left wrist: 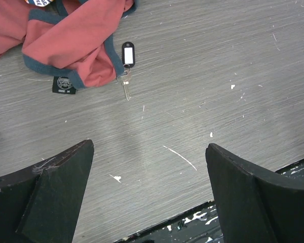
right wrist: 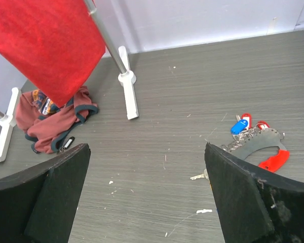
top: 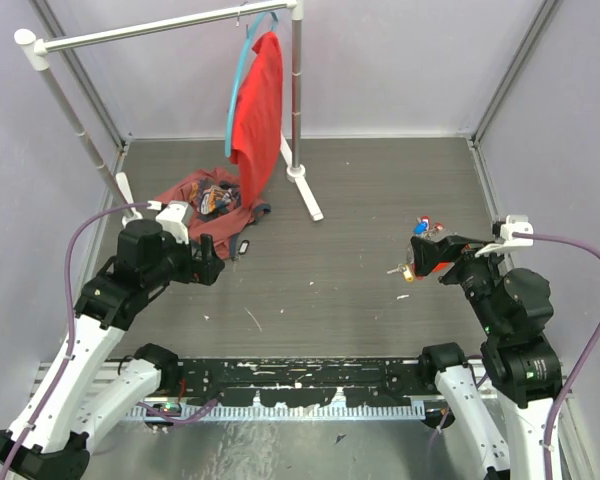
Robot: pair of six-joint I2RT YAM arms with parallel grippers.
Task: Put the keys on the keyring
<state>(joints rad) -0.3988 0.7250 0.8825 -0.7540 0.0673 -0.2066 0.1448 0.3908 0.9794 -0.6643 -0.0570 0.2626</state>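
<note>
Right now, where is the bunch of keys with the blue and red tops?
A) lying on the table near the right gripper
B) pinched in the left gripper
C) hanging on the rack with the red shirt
A: the right wrist view shows the keys lying flat on the table, just ahead of the right gripper, whose fingers are open and hold nothing.

You have on view:
- shirt [top: 260,110], bright red, on a light blue hanger [top: 237,80]
- crumpled garment [left wrist: 71,45], faded red, dark teal edging
- key tag [left wrist: 127,53], black, white label
- keys [right wrist: 241,125], blue and red heads
- keyring [right wrist: 263,140], silvery, red strap
- table [top: 360,230], grey wood-grain, white flecks
</note>
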